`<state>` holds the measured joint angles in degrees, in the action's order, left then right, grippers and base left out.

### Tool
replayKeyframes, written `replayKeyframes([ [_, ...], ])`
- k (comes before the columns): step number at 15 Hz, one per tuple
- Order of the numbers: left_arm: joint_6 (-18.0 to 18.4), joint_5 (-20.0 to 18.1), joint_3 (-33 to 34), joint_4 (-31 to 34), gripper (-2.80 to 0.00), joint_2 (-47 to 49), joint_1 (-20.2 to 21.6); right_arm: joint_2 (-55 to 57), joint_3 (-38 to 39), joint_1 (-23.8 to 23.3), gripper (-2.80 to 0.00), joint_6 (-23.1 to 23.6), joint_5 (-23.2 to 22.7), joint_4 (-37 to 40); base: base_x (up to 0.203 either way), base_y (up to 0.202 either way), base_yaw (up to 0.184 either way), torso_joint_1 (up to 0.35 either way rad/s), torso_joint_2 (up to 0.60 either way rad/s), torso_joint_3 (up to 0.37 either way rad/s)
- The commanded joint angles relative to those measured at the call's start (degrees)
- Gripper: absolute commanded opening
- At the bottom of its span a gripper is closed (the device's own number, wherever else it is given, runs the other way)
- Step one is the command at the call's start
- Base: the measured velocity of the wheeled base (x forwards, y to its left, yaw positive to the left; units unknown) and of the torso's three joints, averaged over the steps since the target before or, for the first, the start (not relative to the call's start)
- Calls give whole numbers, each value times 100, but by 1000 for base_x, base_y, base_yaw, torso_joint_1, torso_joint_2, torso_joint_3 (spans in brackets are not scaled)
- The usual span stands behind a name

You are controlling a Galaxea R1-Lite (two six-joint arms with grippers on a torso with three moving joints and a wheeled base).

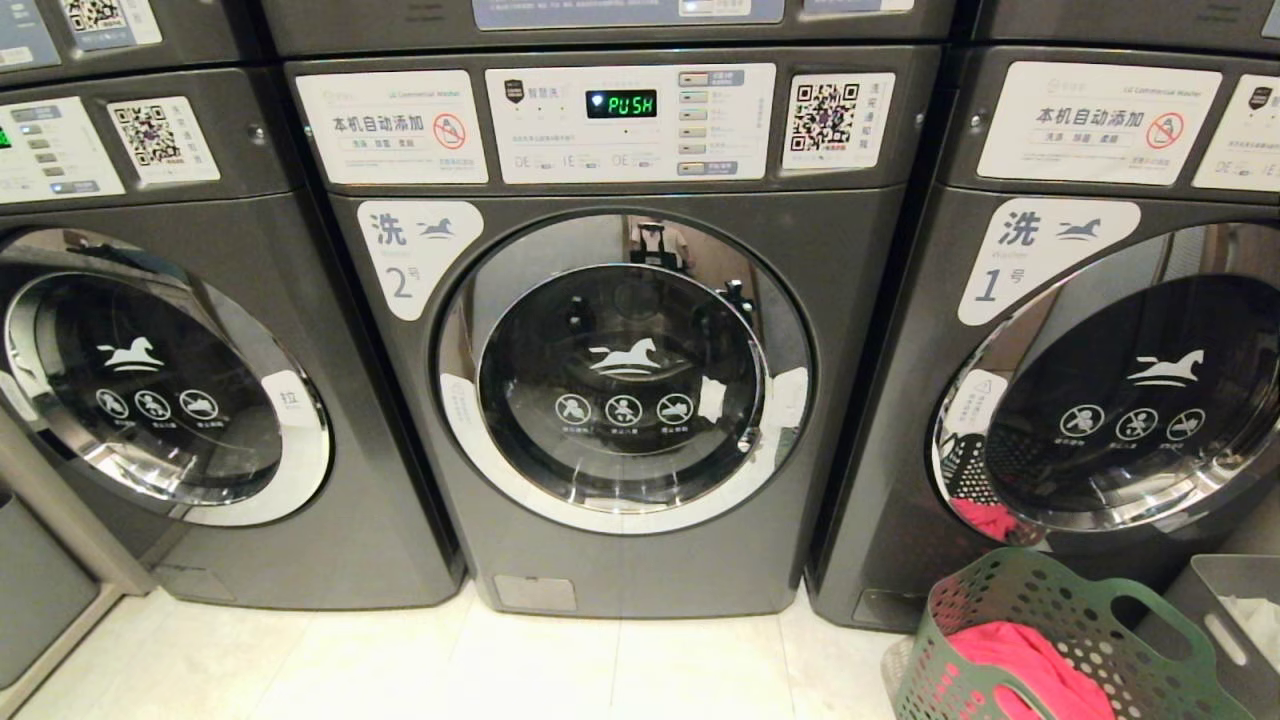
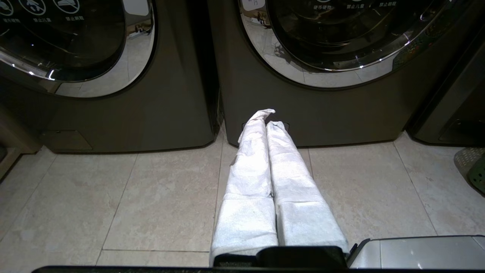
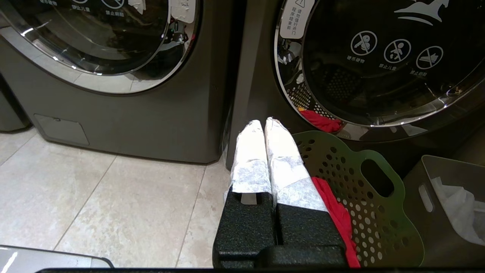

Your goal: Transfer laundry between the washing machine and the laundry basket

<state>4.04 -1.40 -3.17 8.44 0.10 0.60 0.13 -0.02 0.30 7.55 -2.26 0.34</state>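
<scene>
The washing machine [image 1: 400, 430] labelled 2 stands straight ahead, its round glass door [image 1: 622, 375] shut and the display reading PUSH. The green laundry basket [image 1: 1060, 610] sits on the floor at the lower right. A bright red-pink garment [image 1: 1020, 665] lies in it. No arm shows in the head view. My left gripper [image 2: 267, 118] is shut and empty, low over the floor, pointing at the base of this washer [image 2: 322, 110]. My right gripper [image 3: 264, 123] is also shut and empty. It hangs beside the basket [image 3: 363, 182] and the red garment [image 3: 337, 212].
Washer 1 [image 1: 1000, 480] stands behind the basket, its chrome door ring mirroring the basket and red cloth. Another washer [image 1: 300, 300] is on the left. A grey solid-sided bin [image 1: 1250, 690] holding a white bag [image 3: 458, 204] sits right of the basket. Pale floor tiles [image 1: 450, 670] lie before the machines.
</scene>
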Motion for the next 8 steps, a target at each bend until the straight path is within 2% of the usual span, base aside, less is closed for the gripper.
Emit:
replayKeyframes([
  [1,-8,8,1,18,-280,-1,2,-13,2,5,-280,-10,58,2,0,0,0,0,0,0],
  [8,9,0,1,18,-280,-1,2,-13,2,5,-280,-16,94,2,0,0,0,0,0,0],
])
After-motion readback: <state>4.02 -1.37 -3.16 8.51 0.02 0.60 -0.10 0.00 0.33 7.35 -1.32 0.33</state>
